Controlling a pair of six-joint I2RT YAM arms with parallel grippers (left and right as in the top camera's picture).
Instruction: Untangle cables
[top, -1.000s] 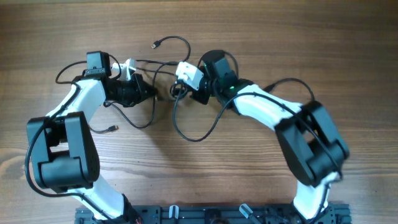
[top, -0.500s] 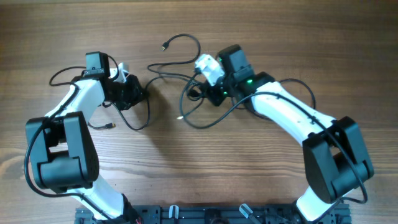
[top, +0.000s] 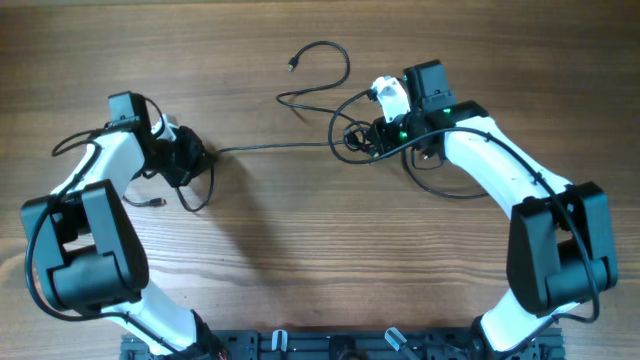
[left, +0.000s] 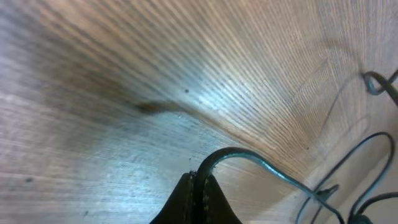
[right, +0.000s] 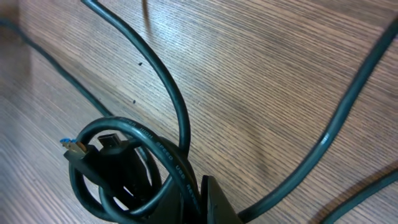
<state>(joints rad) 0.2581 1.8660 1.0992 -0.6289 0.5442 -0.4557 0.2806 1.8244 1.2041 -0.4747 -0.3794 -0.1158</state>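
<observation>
**Student:** In the overhead view, where do the cables (top: 346, 68) lie, and what does each arm hold?

**Tutor:** They lie in the upper half of the table (top: 320, 270); the left gripper (top: 200, 157) is at centre left and the right gripper (top: 358, 140) is just right of upper centre; one strand (top: 270, 148) runs nearly straight between them. In the left wrist view, the left gripper (left: 199, 190) has its fingers pressed together, pinching that strand, which arcs away toward the lower right. In the right wrist view, the right gripper (right: 210, 198) is likewise closed at the edge of a small coil (right: 163, 152); the coil's blue-tongued plug (right: 73, 147) pokes out at the left; the gripper appears to pinch the coil, though the contact sits at the bottom edge of the frame.

**Student:** How far along is the untangling?

**Tutor:** It is judged partly done; the straight strand lies clear of the rest over bare wood; a free end with its plug (top: 292, 66) curls alone at upper centre; another small plug (top: 155, 203) lies loose to the lower left of the left gripper. Left to do: the coil at the right gripper is wound on itself, with loops crossing beside and below it; a few curls also hang about the left gripper; whether these are one cord or several cannot be told from above; no cord appears wholly separate yet.
</observation>
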